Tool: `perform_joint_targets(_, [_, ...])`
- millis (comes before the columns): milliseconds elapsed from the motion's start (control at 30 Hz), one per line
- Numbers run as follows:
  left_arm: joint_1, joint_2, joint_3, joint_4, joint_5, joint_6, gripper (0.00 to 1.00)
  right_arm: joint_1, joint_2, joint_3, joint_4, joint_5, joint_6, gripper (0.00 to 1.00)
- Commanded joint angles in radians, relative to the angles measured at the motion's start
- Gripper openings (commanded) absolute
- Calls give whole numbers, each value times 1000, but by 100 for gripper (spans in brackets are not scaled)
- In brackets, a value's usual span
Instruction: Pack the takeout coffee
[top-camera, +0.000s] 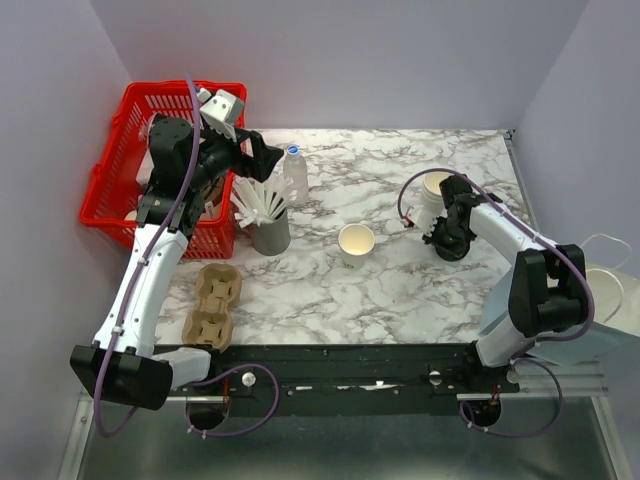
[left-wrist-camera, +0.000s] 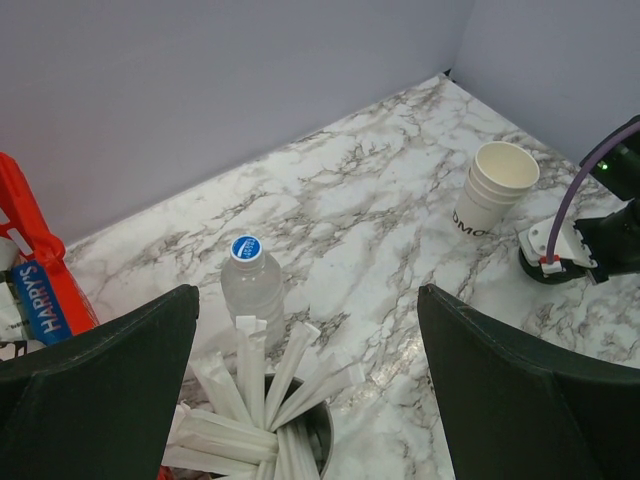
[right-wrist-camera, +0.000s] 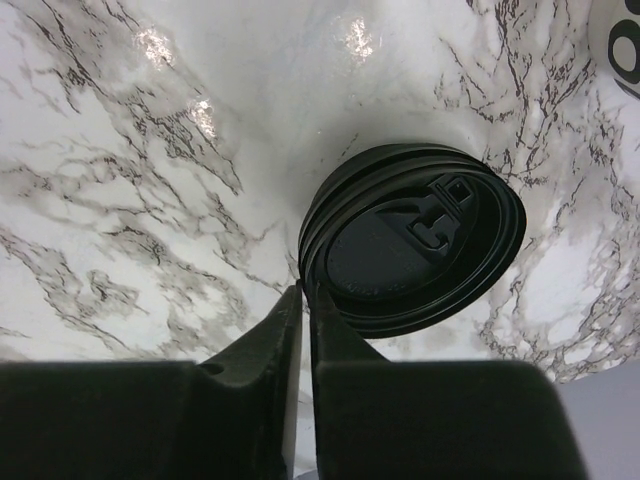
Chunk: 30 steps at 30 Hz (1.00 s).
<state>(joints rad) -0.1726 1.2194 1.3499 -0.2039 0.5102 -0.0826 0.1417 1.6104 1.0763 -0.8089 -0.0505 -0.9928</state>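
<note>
One cream paper cup of the takeout coffee (top-camera: 357, 241) stands open and lidless at mid-table. A stack of the same cups (top-camera: 437, 190) (left-wrist-camera: 495, 185) stands at the back right. My right gripper (top-camera: 440, 238) (right-wrist-camera: 308, 290) is just in front of that stack, shut on the near rim of a round black lid (right-wrist-camera: 420, 240), which sits tilted over the marble. My left gripper (top-camera: 262, 150) (left-wrist-camera: 308, 292) hangs open above the straw cup, nothing between its fingers.
A grey cup of white straws (top-camera: 268, 225) (left-wrist-camera: 270, 420) and a clear water bottle (top-camera: 295, 170) (left-wrist-camera: 250, 285) stand left of centre. A red basket (top-camera: 115, 170) (left-wrist-camera: 20, 220) fills the back left. Brown cardboard cup carriers (top-camera: 212, 305) lie at front left.
</note>
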Motion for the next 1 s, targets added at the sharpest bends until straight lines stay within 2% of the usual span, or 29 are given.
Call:
perform_joint_targets(0, [-5, -23, -5, 21, 7, 3, 99, -5, -19, 4, 13, 5, 16, 8])
perform_joint_targets(100, [-5, -24, -5, 20, 7, 3, 99, -7, -50, 31, -24, -12, 37, 1])
perform_joint_targets(333, [-5, -21, -15, 23, 28, 1, 99, -5, -164, 137, -157, -90, 89, 0])
perform_joint_targets(467, [-5, -14, -15, 37, 34, -11, 99, -5, -184, 154, -179, -107, 92, 0])
perform_joint_targets(600, [-11, -8, -12, 37, 40, -14, 99, -5, -132, 108, -154, -62, 85, 36])
perform_joint_targets(700, [-16, -8, -8, 31, 40, -9, 99, -7, -112, 47, -102, -9, 57, 48])
perform_joint_targets(967, [-19, -9, -8, 24, 31, -5, 99, -5, -37, 17, -26, 41, 34, 50])
